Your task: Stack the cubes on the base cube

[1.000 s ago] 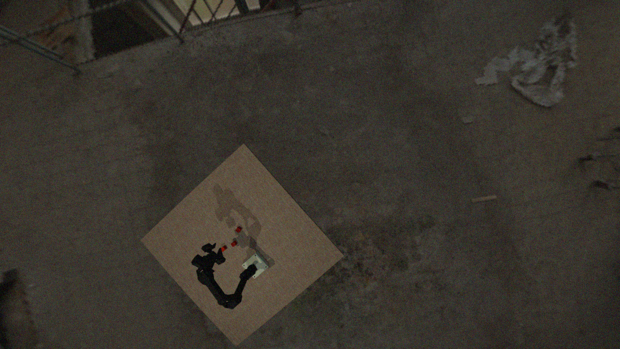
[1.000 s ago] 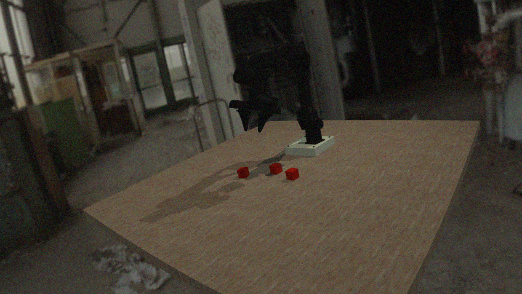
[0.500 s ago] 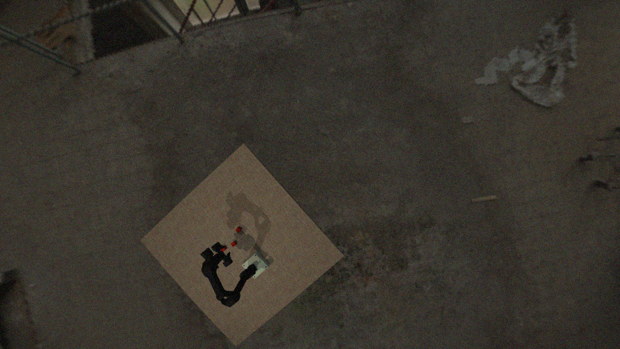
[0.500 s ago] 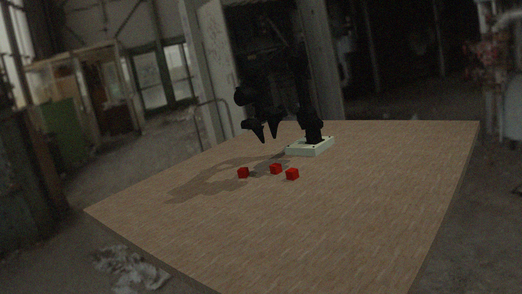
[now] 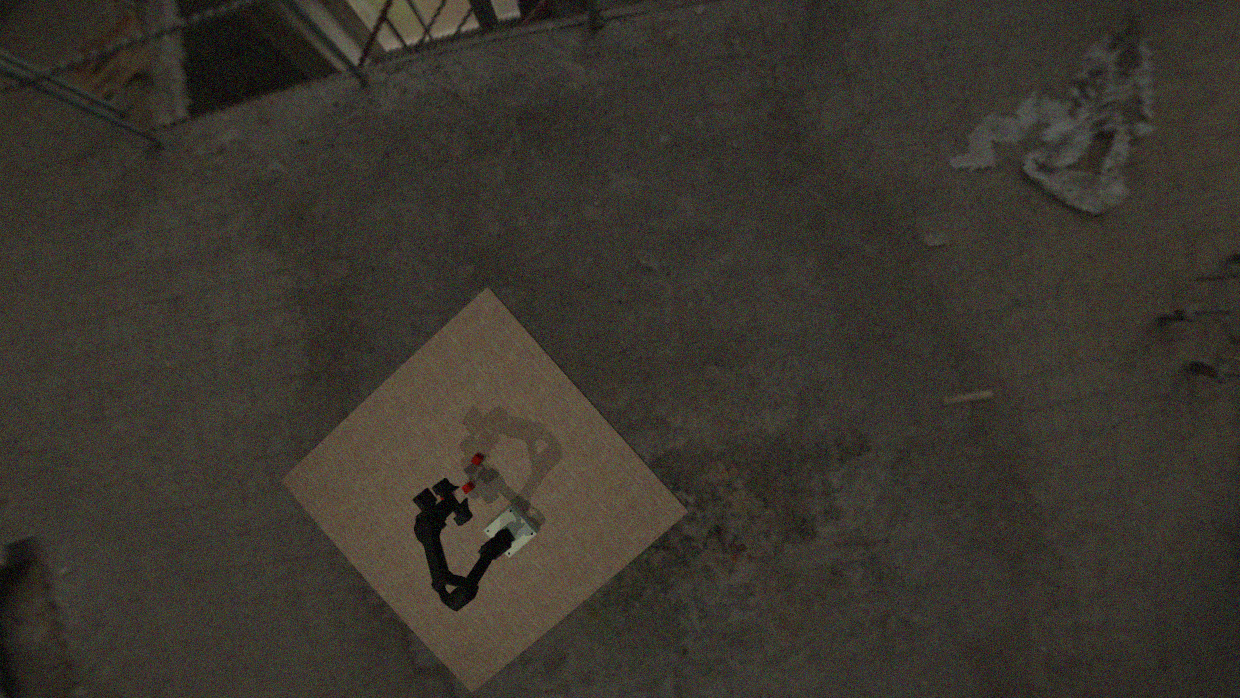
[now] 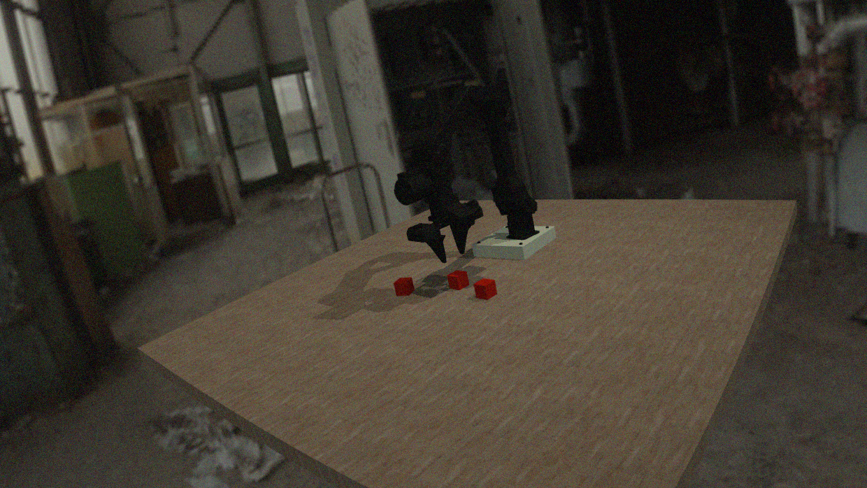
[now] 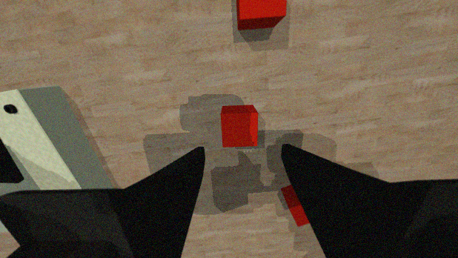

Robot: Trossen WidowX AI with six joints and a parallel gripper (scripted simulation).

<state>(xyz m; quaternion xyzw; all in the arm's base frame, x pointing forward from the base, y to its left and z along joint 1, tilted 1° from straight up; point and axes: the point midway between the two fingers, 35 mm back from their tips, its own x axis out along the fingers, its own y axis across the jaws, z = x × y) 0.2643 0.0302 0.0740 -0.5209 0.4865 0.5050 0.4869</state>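
Three alike red cubes sit apart on the table; I cannot tell which is the fixed base. The middle cube (image 5: 467,488) (image 6: 458,280) (image 7: 239,127) lies just beyond the fingertips in the wrist view. A second cube (image 5: 478,458) (image 6: 403,286) (image 7: 294,205) is turned at an angle and partly hidden behind the right finger in the wrist view. A third cube (image 6: 485,289) (image 7: 261,9) is cut off at the wrist view's top edge and mostly hidden under the arm in the top view. My gripper (image 5: 454,500) (image 6: 453,257) (image 7: 242,151) is open, empty and pointing down above the cubes.
The arm's pale mounting plate (image 5: 520,539) (image 6: 498,250) (image 7: 41,144) stands near the cubes, on the left in the wrist view. The arm's shadow falls across the wooden table top (image 5: 485,346) (image 6: 545,363) (image 7: 130,48) around the cubes.
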